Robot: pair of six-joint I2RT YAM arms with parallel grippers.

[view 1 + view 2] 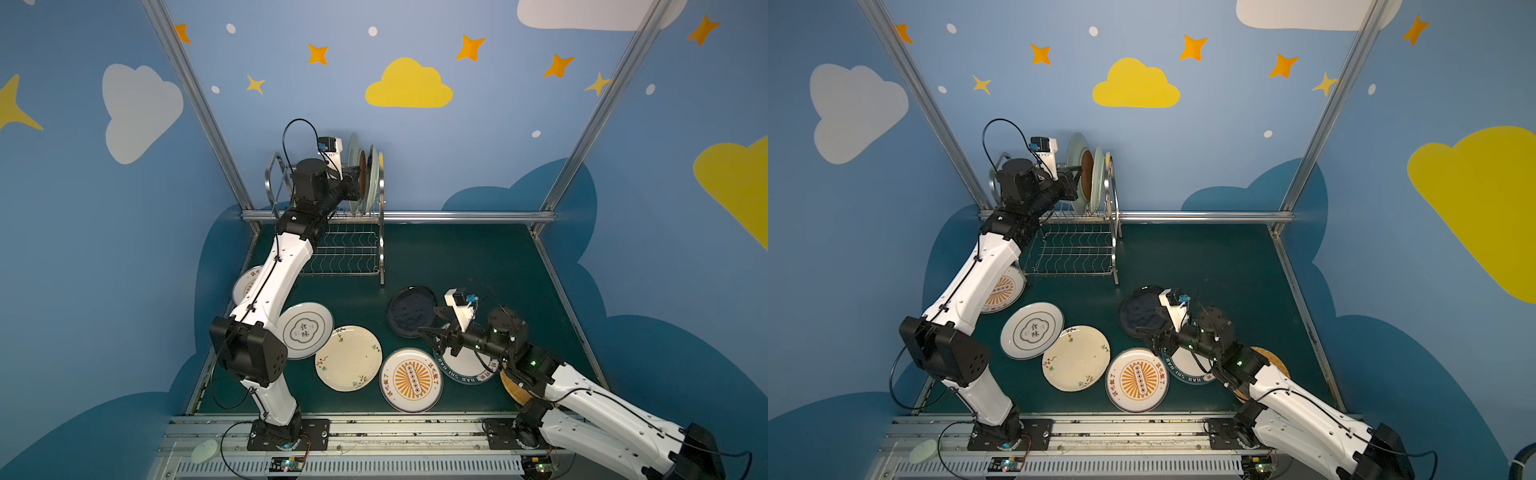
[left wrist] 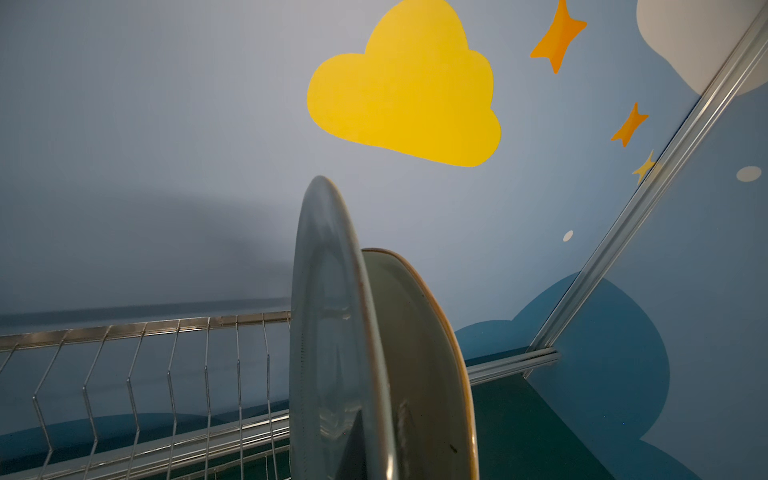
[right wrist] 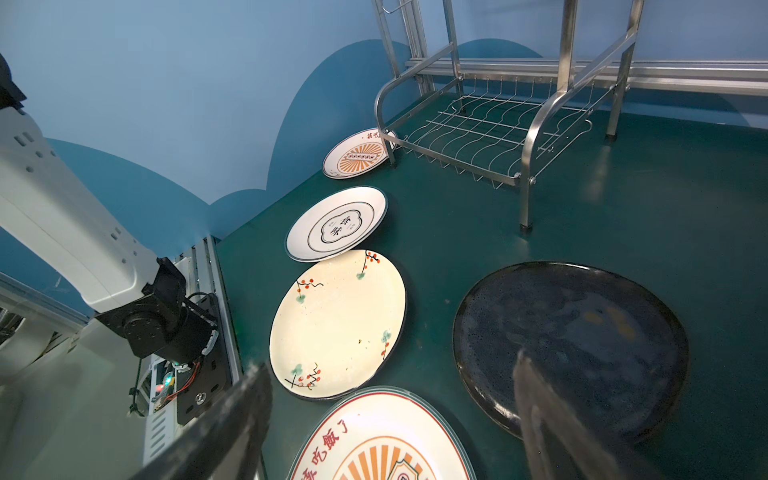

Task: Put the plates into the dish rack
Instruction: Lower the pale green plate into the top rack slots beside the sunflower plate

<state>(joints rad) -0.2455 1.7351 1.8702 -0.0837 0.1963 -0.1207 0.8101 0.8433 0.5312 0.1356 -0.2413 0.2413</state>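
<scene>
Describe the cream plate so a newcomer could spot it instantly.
From the steel dish rack at the back, come forward across the green table. The cream floral plate lies face up between the cloud-emblem plate and an orange-sunburst plate; unlike both, its centre is bare, with small red-blossom sprigs near the rim.

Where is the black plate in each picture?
A top view: the black plate lies just right of middle.
A top view: the black plate lies about mid-picture.
Left wrist: not in it.
Right wrist: the black plate is close up, across from the cream floral plate.
Shared landmark: the dish rack.
</scene>
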